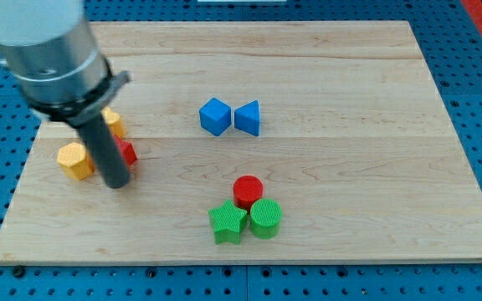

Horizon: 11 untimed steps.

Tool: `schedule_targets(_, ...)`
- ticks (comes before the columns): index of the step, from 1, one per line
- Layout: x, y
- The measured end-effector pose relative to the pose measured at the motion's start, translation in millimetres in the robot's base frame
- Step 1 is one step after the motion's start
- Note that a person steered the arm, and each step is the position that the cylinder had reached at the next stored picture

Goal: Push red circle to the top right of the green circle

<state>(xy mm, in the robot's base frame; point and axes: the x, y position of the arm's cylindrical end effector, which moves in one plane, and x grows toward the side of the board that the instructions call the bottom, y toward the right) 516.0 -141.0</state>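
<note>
The red circle (247,191) stands on the wooden board just above and slightly left of the green circle (266,218), touching it. A green star (228,223) sits against the green circle's left side and below the red circle. My tip (117,183) is far to the view's left, down on the board, just right of a yellow hexagon block (75,160) and in front of a red block (126,153) that the rod partly hides.
A blue cube (215,116) and a blue triangle (248,118) sit side by side near the board's middle. A second yellow block (112,123) is mostly hidden behind the rod. The board (375,167) lies on a blue pegboard.
</note>
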Motion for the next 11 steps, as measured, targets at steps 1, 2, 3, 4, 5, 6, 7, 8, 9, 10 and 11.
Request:
schedule_targets(1,0.0,58.7)
schedule_targets(2,-0.3,124.2)
schedule_targets(3,6.0,187.0)
schedule_targets(4,48.3,223.9)
schedule_targets(5,55.4,250.9)
schedule_targets(6,19.7,286.6)
schedule_targets(7,18.4,339.1)
schedule_targets(8,54.9,367.5)
schedule_targets(9,58.6,366.6)
schedule_targets(10,101.3,365.8)
schedule_targets(11,102.7,364.0)
